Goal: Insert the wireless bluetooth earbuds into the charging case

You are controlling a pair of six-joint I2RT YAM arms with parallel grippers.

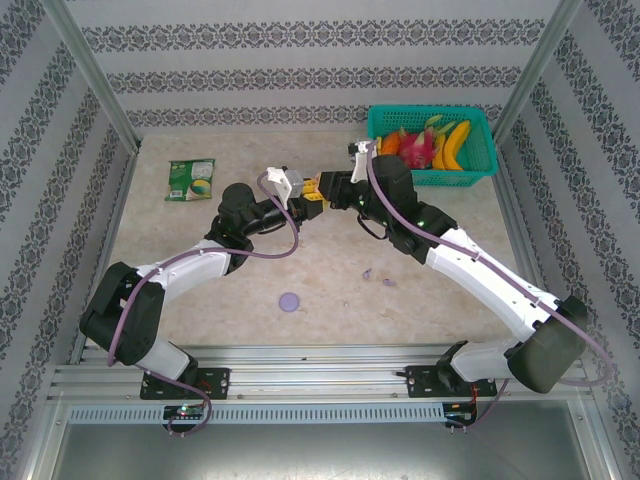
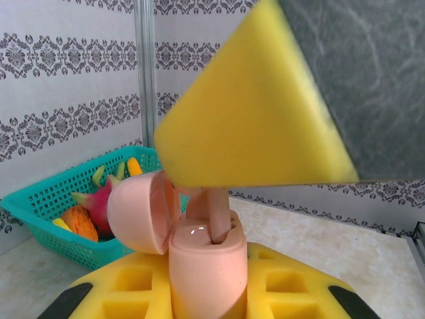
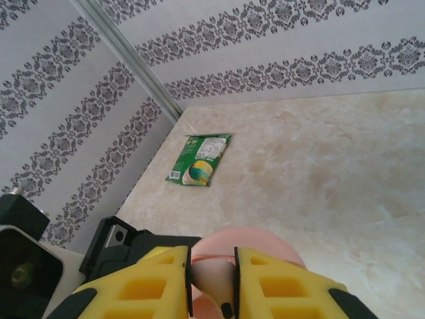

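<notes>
- Nearest us, in the left wrist view, the left hand [image 2: 209, 289] is clamped shut on the pale pink charging case [image 2: 202, 262]. The case stands upright between the hand's yellow pads [image 2: 126, 292], with its lid [image 2: 136, 212] swung open to the left.
- We see a pink earbud [image 2: 216, 216] standing on end in the case's well, its top reaching up under the other hand's yellow pad.
- In the right wrist view, the right hand [image 3: 212, 279] has its fingers nearly together, pinching that earbud, with the round pink case just below.
- From above, we see both hands meet in the air over the counter [image 1: 200, 250], midway along it and towards its far edge.
- Two tiny purple earbuds [image 1: 368, 272] lie loose right of the counter's middle, and a round purple case [image 1: 290, 301] lies nearer the near edge.
- We find a green packet [image 1: 190, 180] by the far left corner and a teal basket [image 1: 480, 150] of fruit in the far right corner.
</notes>
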